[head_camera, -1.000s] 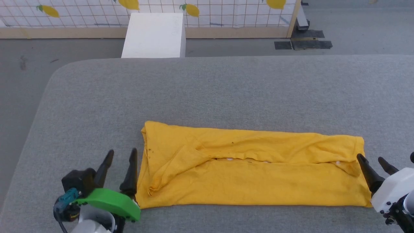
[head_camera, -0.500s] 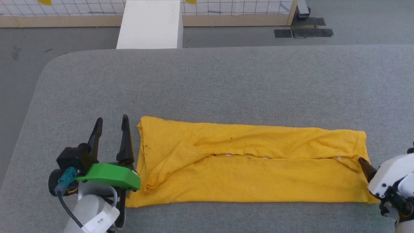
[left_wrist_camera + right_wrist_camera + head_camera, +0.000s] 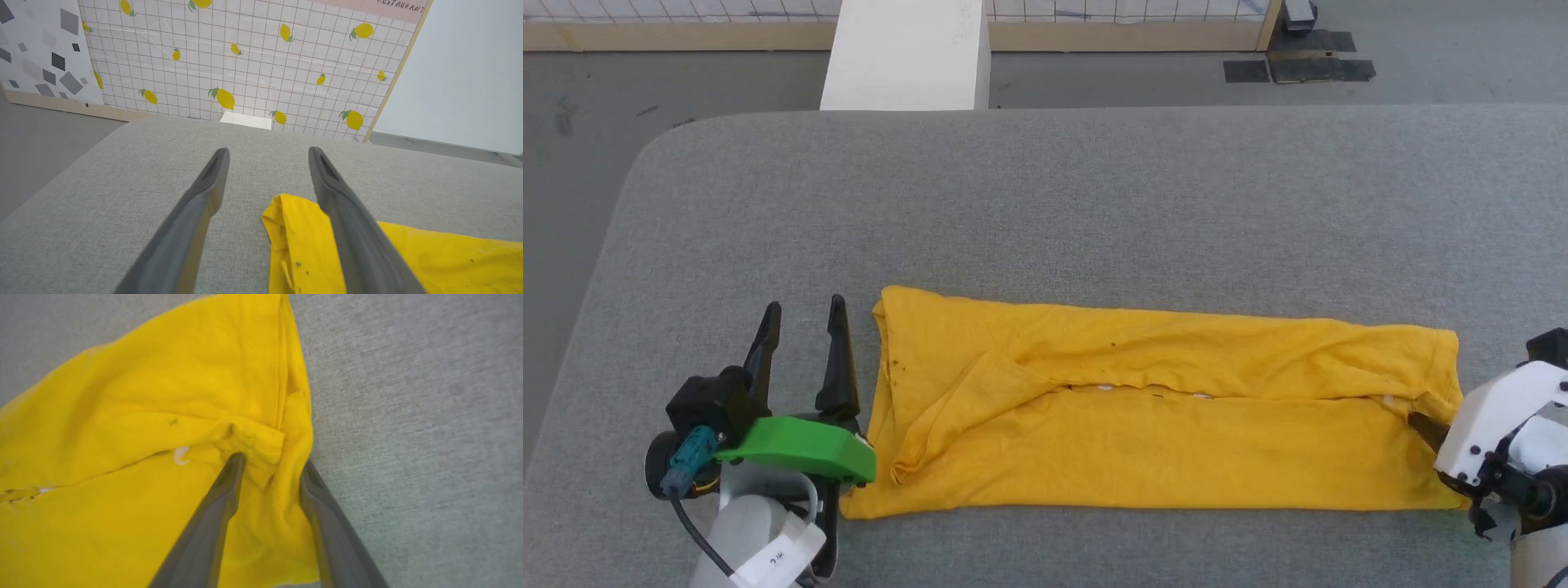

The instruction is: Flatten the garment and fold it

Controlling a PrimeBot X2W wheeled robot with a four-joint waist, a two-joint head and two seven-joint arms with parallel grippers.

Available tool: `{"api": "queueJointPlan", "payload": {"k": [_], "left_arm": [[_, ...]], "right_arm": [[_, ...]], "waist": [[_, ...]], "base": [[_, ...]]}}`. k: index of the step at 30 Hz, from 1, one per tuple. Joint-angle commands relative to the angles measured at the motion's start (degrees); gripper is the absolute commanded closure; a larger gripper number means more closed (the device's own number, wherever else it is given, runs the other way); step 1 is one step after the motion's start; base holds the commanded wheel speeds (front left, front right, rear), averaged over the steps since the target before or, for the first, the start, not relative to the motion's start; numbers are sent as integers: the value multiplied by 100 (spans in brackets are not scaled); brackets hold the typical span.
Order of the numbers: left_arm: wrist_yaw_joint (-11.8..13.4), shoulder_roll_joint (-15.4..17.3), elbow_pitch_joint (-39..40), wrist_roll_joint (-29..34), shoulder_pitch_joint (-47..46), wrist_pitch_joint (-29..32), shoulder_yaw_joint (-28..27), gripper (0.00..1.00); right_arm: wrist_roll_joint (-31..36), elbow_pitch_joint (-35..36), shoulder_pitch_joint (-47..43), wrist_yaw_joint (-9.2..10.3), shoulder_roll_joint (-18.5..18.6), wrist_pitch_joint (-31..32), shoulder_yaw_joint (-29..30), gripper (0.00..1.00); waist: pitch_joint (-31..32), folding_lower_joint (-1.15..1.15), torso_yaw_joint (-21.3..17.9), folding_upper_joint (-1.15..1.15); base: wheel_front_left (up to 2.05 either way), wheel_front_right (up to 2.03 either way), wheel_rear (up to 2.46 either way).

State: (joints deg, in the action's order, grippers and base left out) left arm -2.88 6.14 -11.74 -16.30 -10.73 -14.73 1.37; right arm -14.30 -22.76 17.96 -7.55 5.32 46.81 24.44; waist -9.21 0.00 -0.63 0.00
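The garment is a bright yellow T-shirt lying as a long folded band across the near part of the grey table. A few white print specks show along its middle seam. My left gripper is raised above the table just left of the shirt's left end, open and holding nothing. In the left wrist view its fingers stand wide apart, with the garment beside the right one. My right gripper is at the right hem. In the right wrist view its fingers straddle a bunched fold of the garment, still apart.
A white box stands on the floor beyond the table's far edge. Behind it is the lemon-print grid backdrop. Black mats lie at the far right. The table's rounded left corner drops to the floor.
The head camera has tilted down. My right gripper has pushed in over the shirt's right hem and its fingers have drawn closer together. The left gripper stays open.
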Motion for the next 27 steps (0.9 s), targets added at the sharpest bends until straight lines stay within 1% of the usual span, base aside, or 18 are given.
{"api": "queueJointPlan", "payload": {"k": [1,4,7,11,14,17,20,23,24,27], "left_arm": [[-48,-46,-27,53,-32,-27,-44,0],[-94,-91,-74,108,-16,-27,-129,0],[-129,-139,-98,147,-10,-27,-178,0],[-179,-190,-124,202,-4,-27,-204,0],[-215,-218,-144,236,6,-27,-224,0],[-243,-237,-165,267,15,-27,-243,0],[-271,-254,-192,298,19,-27,-249,0],[-293,-266,-199,319,23,-27,-266,0],[-308,-276,-192,335,39,-27,-307,0],[-322,-283,-187,353,43,-27,-331,0]], "right_arm": [[-19,5,-156,6,-63,-58,-52,100],[79,136,-186,6,43,-347,64,100],[356,192,-225,6,224,-682,243,100],[971,203,-250,6,484,-1180,621,100],[1436,182,-232,6,503,-1416,863,100],[1593,194,-252,6,518,-1475,822,100],[1581,416,-406,6,567,-1433,527,100],[1449,996,-671,6,537,-1258,103,100],[1180,2103,-979,6,403,-929,-517,100],[1047,3276,-1216,6,309,-463,-1249,100]], "waist": [[9,0,-13,0],[34,0,-39,0],[51,0,-44,0],[52,0,-38,0],[47,0,-31,0],[54,0,-19,0],[76,0,19,0],[102,0,54,0],[115,0,58,0],[110,0,62,0]], "base": [[0,0,0],[0,0,0],[0,0,0],[0,0,0],[0,0,0],[0,0,0],[0,0,0],[0,0,0],[0,0,0],[0,0,0]]}}
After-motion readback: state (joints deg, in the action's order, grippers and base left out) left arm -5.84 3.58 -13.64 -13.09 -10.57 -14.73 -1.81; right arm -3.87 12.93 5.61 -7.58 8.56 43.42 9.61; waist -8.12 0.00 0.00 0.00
